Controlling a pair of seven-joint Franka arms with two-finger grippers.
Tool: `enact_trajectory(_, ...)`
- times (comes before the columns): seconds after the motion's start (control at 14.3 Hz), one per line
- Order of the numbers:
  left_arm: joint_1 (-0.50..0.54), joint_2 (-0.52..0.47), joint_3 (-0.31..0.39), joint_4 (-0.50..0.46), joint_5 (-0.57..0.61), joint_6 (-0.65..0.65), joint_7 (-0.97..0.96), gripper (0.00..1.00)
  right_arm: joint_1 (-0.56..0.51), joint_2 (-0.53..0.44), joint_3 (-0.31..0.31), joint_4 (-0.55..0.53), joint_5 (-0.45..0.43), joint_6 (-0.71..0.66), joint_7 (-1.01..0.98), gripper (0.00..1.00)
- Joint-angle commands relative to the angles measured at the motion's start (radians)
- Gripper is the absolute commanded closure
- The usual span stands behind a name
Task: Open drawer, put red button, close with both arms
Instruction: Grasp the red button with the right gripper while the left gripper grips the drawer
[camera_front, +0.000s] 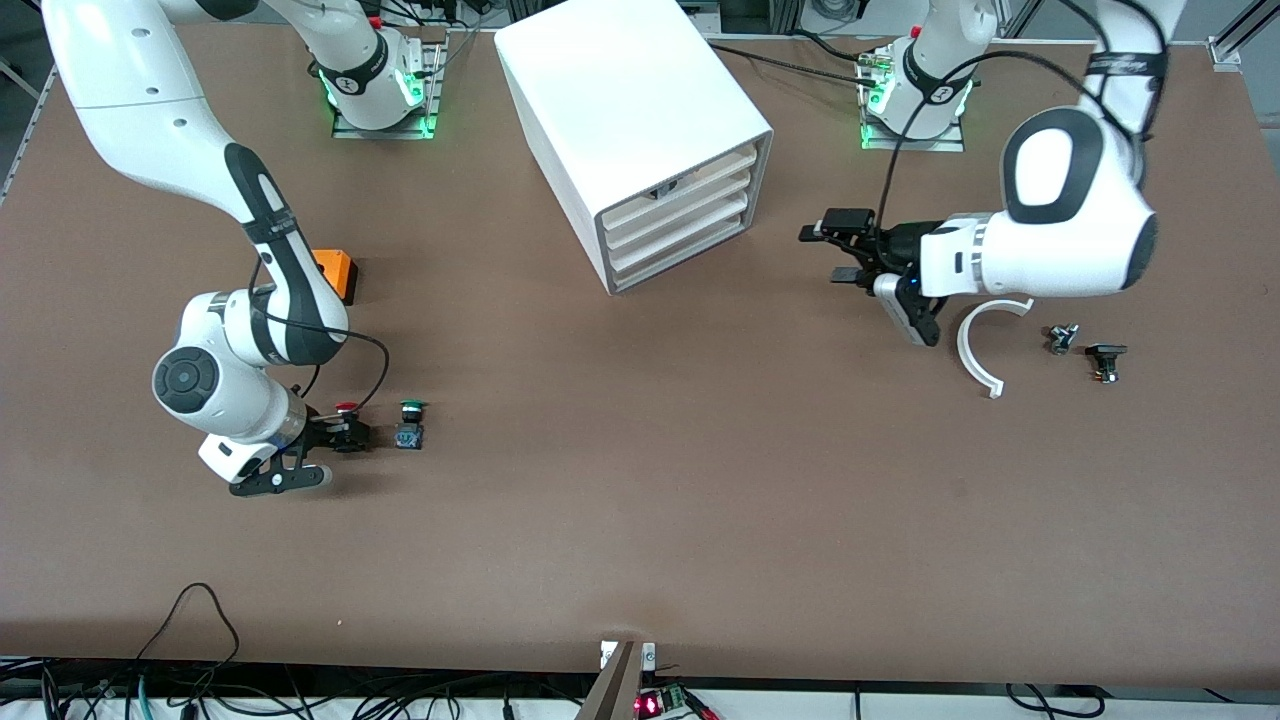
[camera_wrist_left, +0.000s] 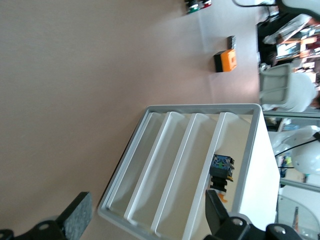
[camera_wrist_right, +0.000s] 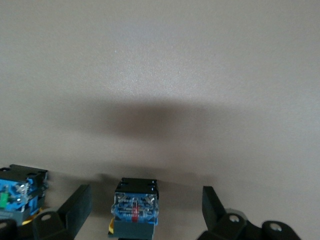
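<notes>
The red button (camera_front: 346, 408) lies on the table toward the right arm's end, its blue-black base (camera_wrist_right: 135, 207) showing in the right wrist view. My right gripper (camera_front: 350, 435) is low over it and open, with a finger (camera_wrist_right: 75, 205) on each side and a gap to the button on both. The white cabinet (camera_front: 630, 110) stands at the table's middle with all four drawer fronts flush. The middle drawers (camera_front: 680, 218) also show in the left wrist view (camera_wrist_left: 200, 150). My left gripper (camera_front: 825, 255) hovers open and empty in front of the cabinet's drawer face, apart from it.
A green-capped button (camera_front: 410, 425) lies beside the red one, toward the left arm's end. An orange box (camera_front: 337, 272) sits under the right arm. A small button-like part (camera_wrist_left: 221, 167) lies in the top drawer. A white curved piece (camera_front: 980, 345) and two small black parts (camera_front: 1062, 338) lie under the left arm.
</notes>
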Motion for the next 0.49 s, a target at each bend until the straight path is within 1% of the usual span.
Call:
enact_trajectory(0.0, 0.003, -0.018, -0.037, -0.12, -0.136, 0.088, 0.113, 0.0, -0.016, -0.003, 0.015, -0.029, 0.009, 0.017, 0.002, 0.06)
enact_trajectory(0.14, 0.005, 0.003, -0.085, -0.168, -0.223, 0.115, 0.15, 0.0, -0.015, -0.003, 0.017, -0.041, 0.016, 0.015, 0.002, 0.13)
enact_trajectory(0.21, 0.003, 0.023, -0.097, -0.176, -0.256, 0.116, 0.167, 0.0, -0.012, -0.005, 0.018, -0.041, 0.03, 0.011, 0.002, 0.18)
enact_trajectory(0.42, 0.005, 0.055, -0.106, -0.202, -0.287, 0.115, 0.216, 0.01, -0.012, -0.005, 0.018, -0.041, 0.035, 0.009, 0.002, 0.32)
